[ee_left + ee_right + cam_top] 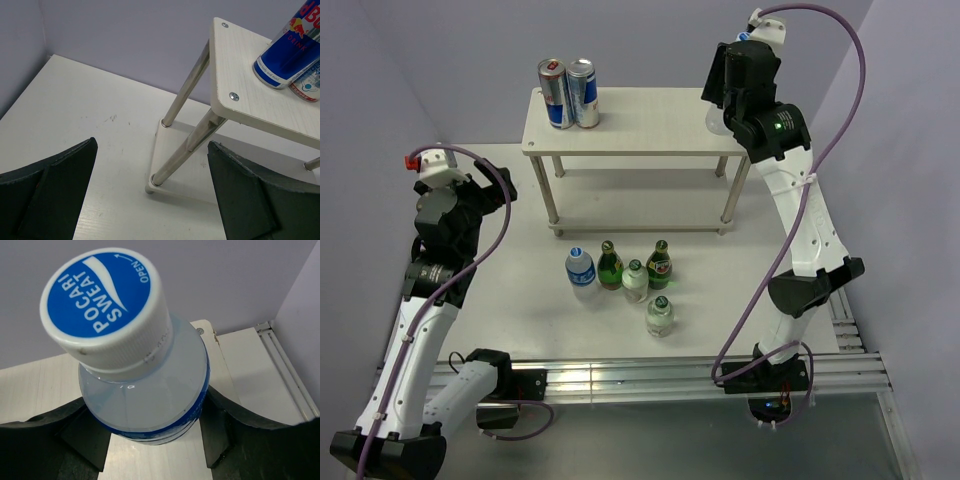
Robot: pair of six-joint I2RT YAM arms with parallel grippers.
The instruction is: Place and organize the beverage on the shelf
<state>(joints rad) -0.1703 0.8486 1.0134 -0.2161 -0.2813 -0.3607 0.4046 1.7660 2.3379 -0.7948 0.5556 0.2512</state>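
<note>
White table, cream shelf, lilac walls

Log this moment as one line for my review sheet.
left gripper: open, empty, by shelf left end | right gripper: shut on Pocari Sweat bottle, over top board's right end | two cans: top board, left | five bottles: table

The left arm stands bent at the near left, and the left gripper points to the far right with its jaws wide apart. The right arm stretches far on the right side, and the right gripper clamps a bottle between both fingers.
</note>
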